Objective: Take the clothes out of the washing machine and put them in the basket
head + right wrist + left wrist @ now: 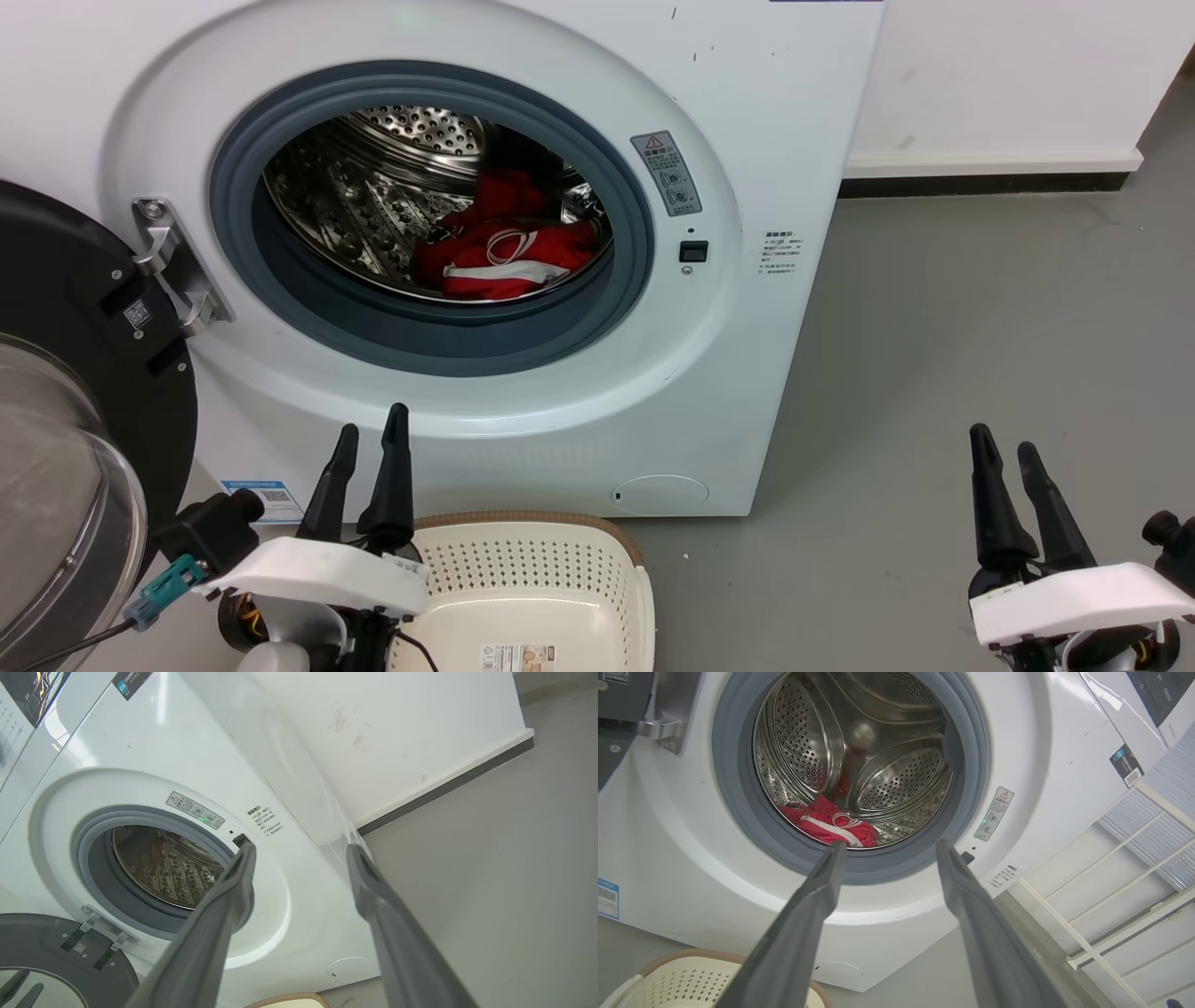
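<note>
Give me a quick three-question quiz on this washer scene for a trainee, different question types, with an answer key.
1. Fill in: the basket stands nearest the ___ gripper.
2. True or false: the door of the washing machine is shut.
3. Where are the clothes? A) in the basket B) in the drum C) draped on the door

Key
1. left: the left gripper is right beside it, and the right gripper is off to the other side. Both are open and empty.
2. false: it is swung open.
3. B
</note>
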{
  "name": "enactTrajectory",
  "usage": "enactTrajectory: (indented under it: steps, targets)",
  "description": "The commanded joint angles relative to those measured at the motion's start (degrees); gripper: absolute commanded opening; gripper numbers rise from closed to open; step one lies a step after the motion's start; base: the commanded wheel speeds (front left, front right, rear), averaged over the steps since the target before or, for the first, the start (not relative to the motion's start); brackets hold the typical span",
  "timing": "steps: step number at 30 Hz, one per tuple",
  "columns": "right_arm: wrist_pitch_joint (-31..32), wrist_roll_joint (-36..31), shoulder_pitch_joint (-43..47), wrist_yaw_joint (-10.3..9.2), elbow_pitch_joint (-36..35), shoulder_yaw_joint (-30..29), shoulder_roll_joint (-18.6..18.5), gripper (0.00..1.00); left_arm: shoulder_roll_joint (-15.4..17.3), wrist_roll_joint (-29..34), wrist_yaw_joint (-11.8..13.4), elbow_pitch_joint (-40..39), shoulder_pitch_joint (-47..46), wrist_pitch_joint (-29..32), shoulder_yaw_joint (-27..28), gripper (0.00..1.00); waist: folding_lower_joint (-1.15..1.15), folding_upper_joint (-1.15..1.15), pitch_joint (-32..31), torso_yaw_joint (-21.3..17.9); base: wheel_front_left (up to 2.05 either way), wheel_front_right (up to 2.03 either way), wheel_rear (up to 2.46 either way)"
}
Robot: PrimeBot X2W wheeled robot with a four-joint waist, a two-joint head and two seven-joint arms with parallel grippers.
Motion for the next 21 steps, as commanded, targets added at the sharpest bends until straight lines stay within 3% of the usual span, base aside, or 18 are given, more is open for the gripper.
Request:
enactTrajectory:
  steps: [1, 21]
  targets:
    - [-0.36, -1.85, 0.34, 0.00, -1.13, 0.09, -0.02, 1.00, 0.09, 2.05, 0.27, -0.51, -0.95, -0.60, -0.27, 1.00, 0.00, 0.00, -0.01, 0.03, 0.00, 0.00, 0.00]
    - [0.53, -18.57, 2.15, 0.00, -4.58, 0.10, 0.01, 1.00, 0.93, 18.40, 2.36, 1.05, -1.53, -3.94, -1.97, 1.00, 0.00, 0.00, -0.45, 0.30, 0.00, 0.00, 0.00]
